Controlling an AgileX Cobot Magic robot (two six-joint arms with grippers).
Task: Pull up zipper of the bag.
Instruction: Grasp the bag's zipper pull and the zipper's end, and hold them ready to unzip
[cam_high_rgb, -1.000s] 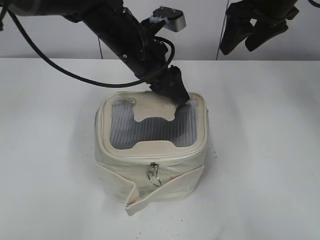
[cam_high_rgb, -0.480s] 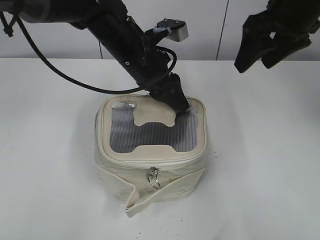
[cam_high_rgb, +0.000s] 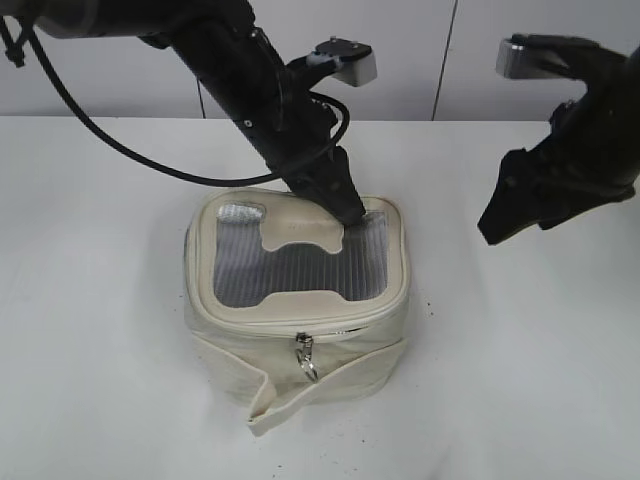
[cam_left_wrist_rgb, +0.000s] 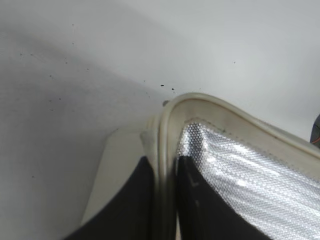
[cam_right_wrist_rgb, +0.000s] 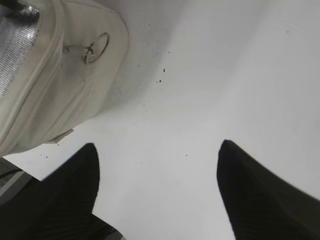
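Observation:
The cream bag (cam_high_rgb: 352, 345) stands mid-table, its grey mesh top panel (cam_high_rgb: 290, 272) facing up. The zipper track (cam_high_rgb: 340, 328) runs along the panel's front edge. One silver slider with a ring pull (cam_high_rgb: 306, 357) hangs at the front middle. My left gripper (cam_high_rgb: 350, 212) is at the panel's back right corner. In the left wrist view it (cam_left_wrist_rgb: 165, 167) is shut on the bag's cream rim (cam_left_wrist_rgb: 162, 135), one finger on each side, next to the mesh (cam_left_wrist_rgb: 240, 185). My right gripper (cam_high_rgb: 497, 225) is open and empty in the air right of the bag. In the right wrist view it (cam_right_wrist_rgb: 158, 150) is above bare table, with the bag (cam_right_wrist_rgb: 50, 95) and a ring pull (cam_right_wrist_rgb: 97, 47) at the top left.
A loose cream strap flap (cam_high_rgb: 275, 400) wraps the bag's lower front and sticks out at the front left. The white table (cam_high_rgb: 520, 380) stretches all round the bag. A pale wall (cam_high_rgb: 430, 60) rises behind it.
My right arm has come down from the upper back to the bag's right side. The left gripper and the bag have shifted slightly to the left.

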